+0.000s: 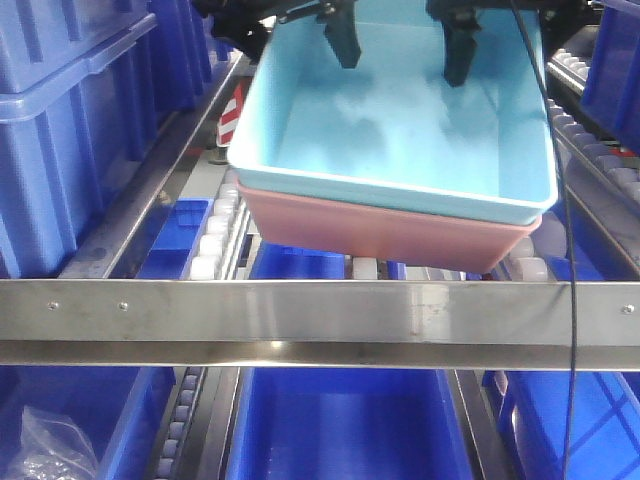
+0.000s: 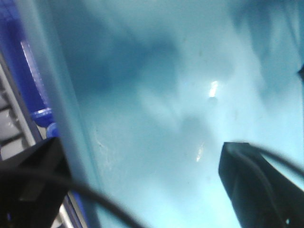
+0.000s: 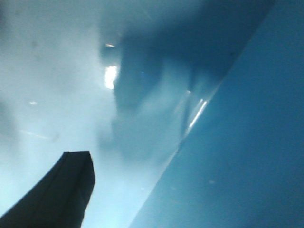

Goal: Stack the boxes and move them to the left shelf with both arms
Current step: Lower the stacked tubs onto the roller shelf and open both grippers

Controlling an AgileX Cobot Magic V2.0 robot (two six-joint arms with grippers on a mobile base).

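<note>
Rack full of dark blue crates (image 1: 60, 130) all around, with the silver front rail (image 1: 320, 310) across the foreground and white rollers (image 1: 215, 235) running back along the sides. The light blue bin (image 1: 400, 130) sits nested in the pink bin (image 1: 385, 232), both tilted just behind the rail. Left gripper (image 2: 142, 183) straddles the blue bin's wall, one finger inside, one outside. Right gripper (image 1: 458, 50) has a finger inside the bin; can't tell its grip.

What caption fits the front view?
Blue bin nested in pink bin, held by its side wall above the shelf rail.
</note>
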